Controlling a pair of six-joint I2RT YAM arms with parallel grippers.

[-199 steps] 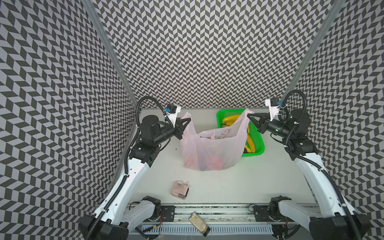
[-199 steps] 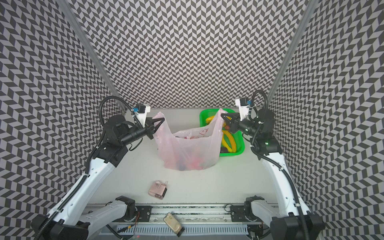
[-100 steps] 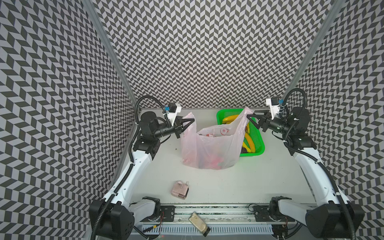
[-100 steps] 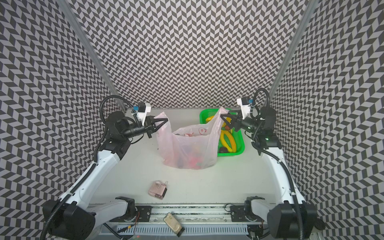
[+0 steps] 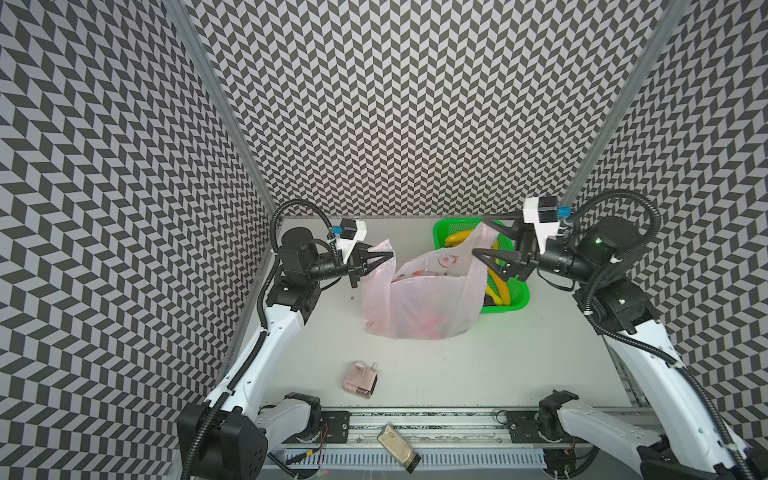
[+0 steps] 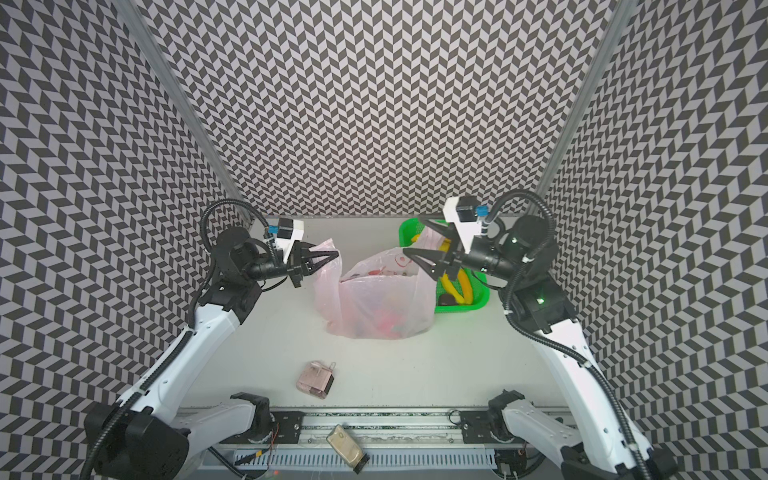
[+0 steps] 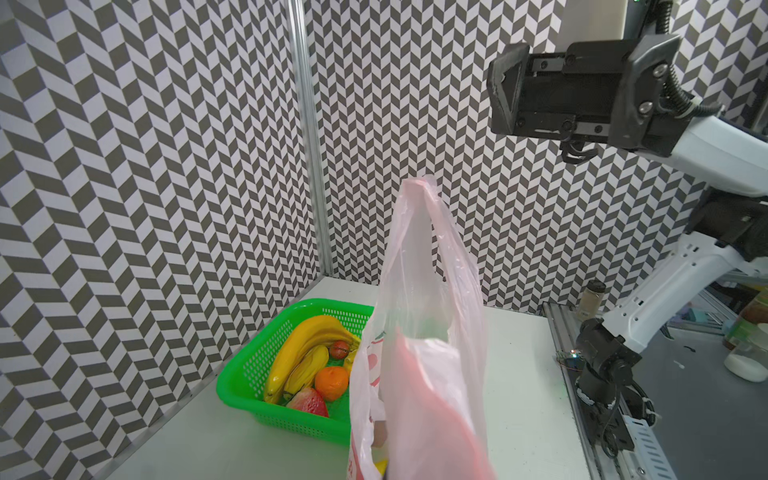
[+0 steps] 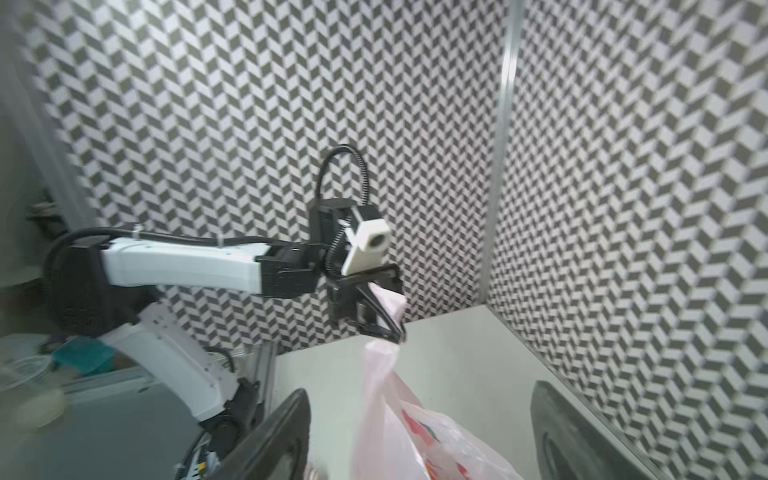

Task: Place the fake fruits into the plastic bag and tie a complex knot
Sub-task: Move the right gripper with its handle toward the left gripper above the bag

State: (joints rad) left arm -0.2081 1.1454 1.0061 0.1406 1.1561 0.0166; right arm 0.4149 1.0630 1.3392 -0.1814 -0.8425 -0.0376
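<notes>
Status: found plastic bag (image 5: 419,303) standing upright in the middle of table (image 5: 498,365), mouth open, just in front of green basket (image 7: 245,374). Made out reddish shapes through the film low in the bag; could not tell which fruits. Counted among fake fruits lying in the basket: bananas (image 7: 307,345), 1 orange (image 7: 331,382), 1 strawberry (image 7: 308,402).

Saw left gripper (image 8: 399,332) pressed together on left handle loop (image 8: 380,365), holding it raised and taut. Saw right gripper (image 5: 480,236) spread wide, pinching nothing. Noted right handle loop (image 7: 419,216) standing free on its own, near those jaws but apart from them in the left wrist view. Judged tying not yet begun.

Handling, judged: thin, soft, slippery film, light in itself, bottom-weighted by contents. Expected slumping, clinging and sliding out of any shallow pinch. Best taken high on each of the 2 loops, film bunched across the pads, never by a single layer at the rim. Rated the fruits light, rigid, glossy; expected rolling from the rounder ones.
</notes>
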